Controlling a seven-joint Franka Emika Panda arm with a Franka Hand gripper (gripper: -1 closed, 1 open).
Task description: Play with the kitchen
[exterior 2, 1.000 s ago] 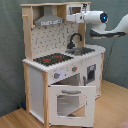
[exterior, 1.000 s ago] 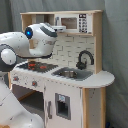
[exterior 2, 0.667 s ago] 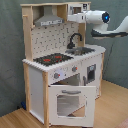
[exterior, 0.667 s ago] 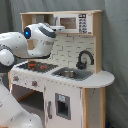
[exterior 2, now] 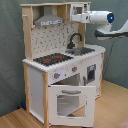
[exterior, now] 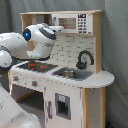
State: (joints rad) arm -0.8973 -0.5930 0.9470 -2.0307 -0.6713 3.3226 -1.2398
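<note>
The light-wood and white toy kitchen shows in both exterior views. It has a black-red stovetop, a black faucet over the sink, a grey hood and knobs. The windowed oven door hangs open, swung out sideways. My gripper is raised high above the counter, right at the upper shelf beside the microwave panel. Nothing shows in its grasp.
The white arm reaches in over the stovetop side. A grey curtain hangs behind the kitchen. A wooden floor lies in front, and the open oven door juts out over it.
</note>
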